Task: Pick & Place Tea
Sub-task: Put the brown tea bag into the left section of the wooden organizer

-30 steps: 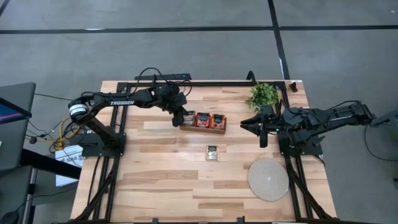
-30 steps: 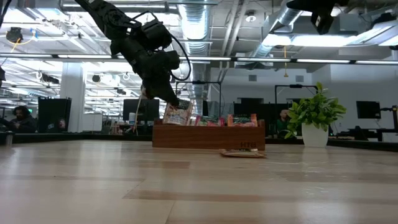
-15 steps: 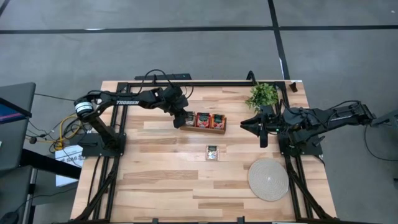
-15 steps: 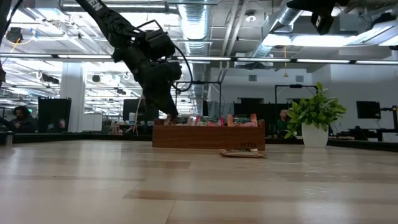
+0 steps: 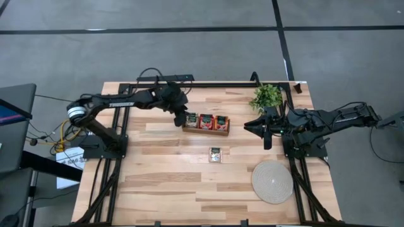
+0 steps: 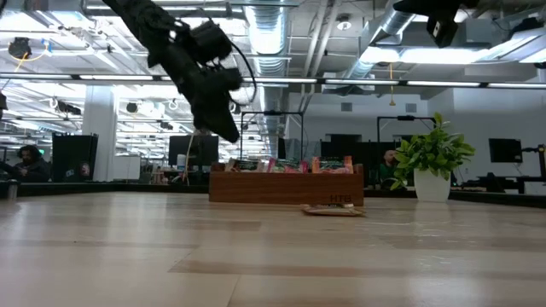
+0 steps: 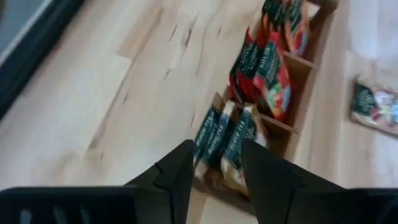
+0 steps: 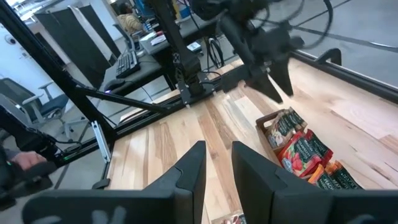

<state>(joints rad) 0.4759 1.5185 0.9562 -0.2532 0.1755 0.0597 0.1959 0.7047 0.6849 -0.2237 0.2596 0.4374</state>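
Left wrist view had our left gripper (image 7: 214, 171) parted, empty, over the beige sachets (image 7: 227, 146) in the wooden tray (image 7: 292, 127) — we'd lift straight up. Right gripper (image 8: 216, 163) idle, slightly open.

Floor (image 5: 189, 38): grey, smooth, crossed by dark seam lines (image 5: 276, 12), 1 running across above the table, 1 running away from it.

Table (image 5: 164, 183): pale wood planks, black frame rails (image 5: 208, 82) around its edges. Dark monitor (image 5: 11, 104) beyond the table's left edge; loose cables (image 5: 53, 135) beside it.

Low view: open office behind the table. Exposed ceiling with silver ducts (image 6: 273, 34), pipes, bright strip lights (image 6: 397, 53). White column (image 6: 99, 128) at left. Rows of desks with dark monitors (image 6: 505, 150). 1 person (image 6: 27, 159) seated at far left.

Right wrist view: desk with keyboard (image 8: 127, 62), grey office chair (image 8: 31, 102).
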